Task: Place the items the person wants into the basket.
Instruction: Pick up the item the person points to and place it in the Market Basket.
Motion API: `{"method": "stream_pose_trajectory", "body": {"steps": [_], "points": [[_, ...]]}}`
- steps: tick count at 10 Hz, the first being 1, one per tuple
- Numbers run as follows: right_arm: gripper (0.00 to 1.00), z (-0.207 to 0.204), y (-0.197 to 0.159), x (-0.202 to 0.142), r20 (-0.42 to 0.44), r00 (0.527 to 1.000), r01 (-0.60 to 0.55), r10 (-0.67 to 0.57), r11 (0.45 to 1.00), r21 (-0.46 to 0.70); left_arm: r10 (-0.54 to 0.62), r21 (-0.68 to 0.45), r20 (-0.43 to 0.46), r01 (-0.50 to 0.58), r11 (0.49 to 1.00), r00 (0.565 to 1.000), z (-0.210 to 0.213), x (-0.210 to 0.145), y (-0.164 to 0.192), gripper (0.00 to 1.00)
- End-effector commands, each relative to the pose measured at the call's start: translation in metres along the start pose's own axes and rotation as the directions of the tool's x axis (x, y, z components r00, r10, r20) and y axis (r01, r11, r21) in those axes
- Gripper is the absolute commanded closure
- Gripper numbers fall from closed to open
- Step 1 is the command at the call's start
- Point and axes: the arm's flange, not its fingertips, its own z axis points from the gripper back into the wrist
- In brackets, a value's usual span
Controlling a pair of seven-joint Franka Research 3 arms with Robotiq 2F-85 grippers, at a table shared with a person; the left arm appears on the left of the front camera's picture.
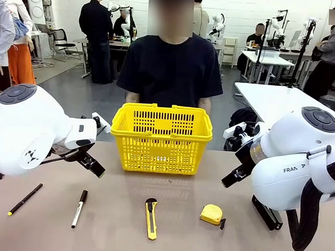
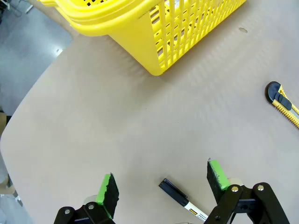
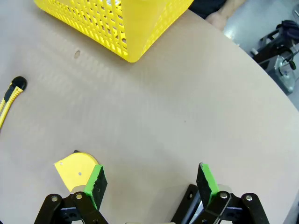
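1. At the far middle of the bench [image 1: 49, 234]: a bright yellow lattice basket [image 1: 159, 153], upright, directly in front of the person [image 1: 170, 64] in a black T-shirt.
2. Along the near side of the bench, in one row and each apart from the next, from the robot's left: a thin black pen with a yellow tip [image 1: 25, 199], a black-and-white marker [image 1: 79, 209], a yellow-and-black utility knife [image 1: 150, 218], and a small yellow tape measure [image 1: 211, 214].
3. All four flat on the bench, outside the basket and well apart from it.
4. Left jaws: wide open, nothing held, hanging above the bench near the basket's left side.
5. In the left wrist view: the black cap end of the marker lying lower down between the two green pads [image 2: 106, 189], touched by neither.
6. Right jaws: wide open too, nothing held.
7. In the right wrist view: the tape measure just beside one pad, on the bench under it.
8. Under the right arm: a black tool [image 1: 267, 214], partly hidden.
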Motion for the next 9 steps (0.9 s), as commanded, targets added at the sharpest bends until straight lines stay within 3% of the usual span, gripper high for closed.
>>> {"method": "stream_pose_trajectory", "body": {"steps": [1,4,5,9], "points": [[0.00,0.000,0.000,0.000,0.000,1.000,0.000,0.000,1.000,0.000,0.000,0.000,0.000,0.000,1.000,1.000,0.000,0.000,0.000,0.00],[0.00,0.125,0.012,0.027,0.076,0.997,-0.024,0.033,0.994,-0.106,-0.117,0.185,0.122,0.093,0.978,0.986,0.127,0.020,-0.015,0.00],[0.00,0.159,0.010,0.040,0.102,0.995,0.003,0.010,0.992,-0.126,-0.136,0.188,0.122,0.112,0.976,0.983,0.158,0.031,-0.013,0.00],[0.00,0.252,0.023,0.065,0.151,0.988,0.002,0.025,0.984,-0.176,-0.127,0.239,0.142,0.090,0.967,0.982,0.230,0.064,-0.006,0.00]]}}
